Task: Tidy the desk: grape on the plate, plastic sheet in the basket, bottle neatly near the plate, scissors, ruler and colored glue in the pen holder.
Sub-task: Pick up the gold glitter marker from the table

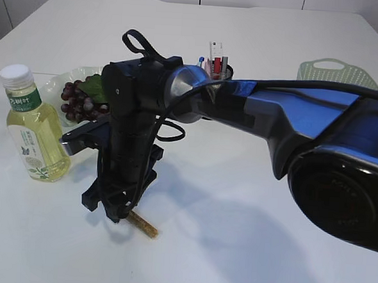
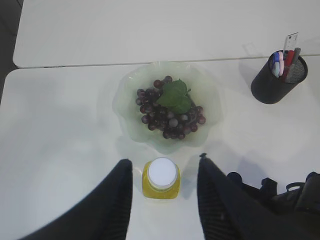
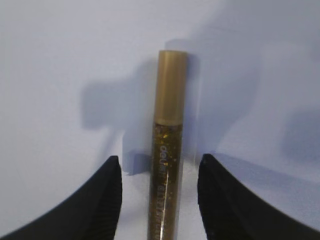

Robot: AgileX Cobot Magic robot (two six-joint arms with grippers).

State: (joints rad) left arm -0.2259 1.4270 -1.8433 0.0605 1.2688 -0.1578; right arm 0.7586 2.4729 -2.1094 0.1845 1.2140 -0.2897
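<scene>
Glitter glue tube [image 3: 168,150] lies flat on the white table [image 1: 234,234] at the near left, between the spread fingers of the right gripper [image 3: 159,200], which straddles it without touching. Grapes [image 2: 170,110] already sit on the plate [image 2: 125,100], the bottle [image 2: 161,178] stands upright just near it, and the far pen holder [image 2: 278,79] holds several items. Left gripper [image 2: 162,200] hangs open above the bottle, holding nothing. Judging by this, the glue is the remaining job.
</scene>
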